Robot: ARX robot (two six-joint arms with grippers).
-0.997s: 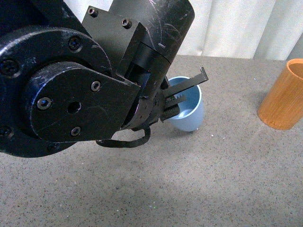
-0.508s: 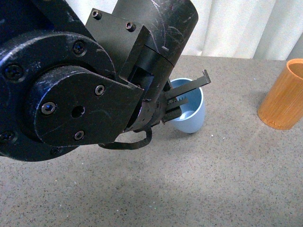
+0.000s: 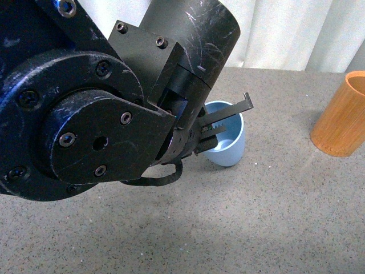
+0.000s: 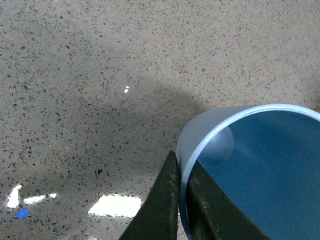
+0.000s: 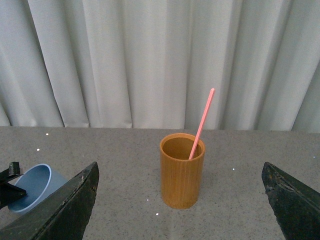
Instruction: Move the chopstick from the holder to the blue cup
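The light blue cup (image 3: 231, 145) hangs tilted just over the table, and my left gripper (image 3: 228, 121) is shut on its rim. In the left wrist view the jaws pinch the cup wall (image 4: 200, 145), one finger inside and one outside, at my left gripper (image 4: 181, 162). The orange-brown holder (image 5: 182, 170) stands upright with one pink-red chopstick (image 5: 201, 125) leaning out of it. My right gripper (image 5: 180, 167) is open, well back from the holder, which shows between its fingers. The cup (image 5: 32, 187) also appears beside the holder in that view.
The bulky left arm (image 3: 85, 125) fills the left half of the front view. The holder (image 3: 342, 117) sits at the right edge of the speckled grey table (image 3: 256, 228). A white curtain (image 5: 150, 60) hangs behind the table's far edge.
The left arm has shifted a little and turned. The blue cup in its grip has sunk slightly toward the table and nearer the camera.
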